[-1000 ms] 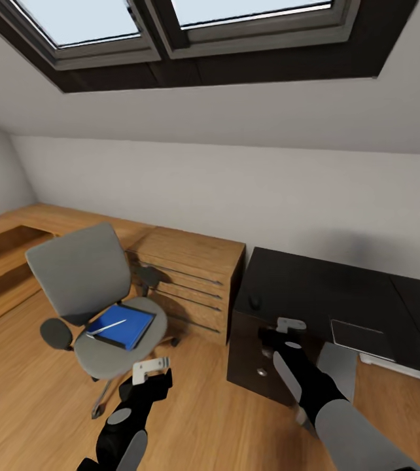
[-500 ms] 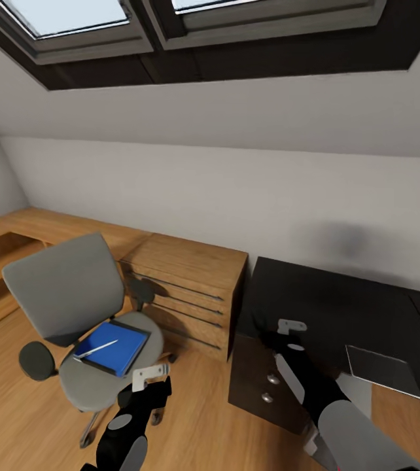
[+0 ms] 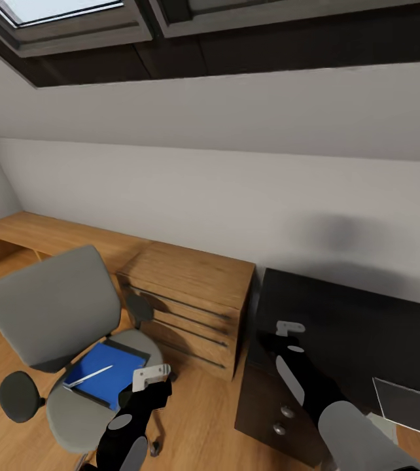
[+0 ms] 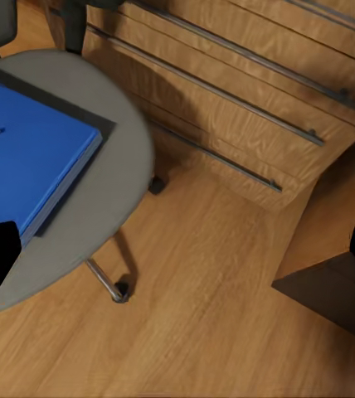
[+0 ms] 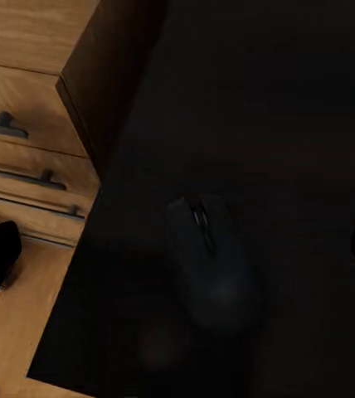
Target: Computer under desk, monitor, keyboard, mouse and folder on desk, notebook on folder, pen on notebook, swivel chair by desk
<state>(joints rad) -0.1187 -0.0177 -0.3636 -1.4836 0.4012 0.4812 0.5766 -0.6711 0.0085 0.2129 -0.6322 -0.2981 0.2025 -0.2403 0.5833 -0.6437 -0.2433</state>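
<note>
Notebook [image 3: 104, 374], bright blue, lies flat on the grey seat of the swivel chair [image 3: 53, 307], with a dark folder [image 3: 131, 351] showing as a border beneath it and the white pen [image 3: 90, 375] resting across its top. The chair stands on the light wood floor [image 3: 197, 418] just beside the light-wood drawer cabinet [image 3: 187, 297], its back turned toward the low wooden ledge that runs along the wall away from the cabinet. On the cabinet's other side, touching or very nearly so, stands the glossy black bench [image 3: 347, 320], with two round silver knobs on its drawer block [image 3: 282, 418]. The right wrist view shows the black mouse [image 5: 211, 261] sitting on the bench top near the edge that faces the cabinet. A dark flat panel with a pale rim shows at the bench's far end from the cabinet; what it is cannot be told. Above the cabinet a sloped white wall rises to a dark-framed skylight [image 3: 59, 19].

The left tool [image 3: 151, 375] hangs over the floor between chair and cabinet, fingers apart and holding nothing. The right tool [image 3: 290, 327] hovers above the bench top near the cabinet, fingers likewise spread and empty.
</note>
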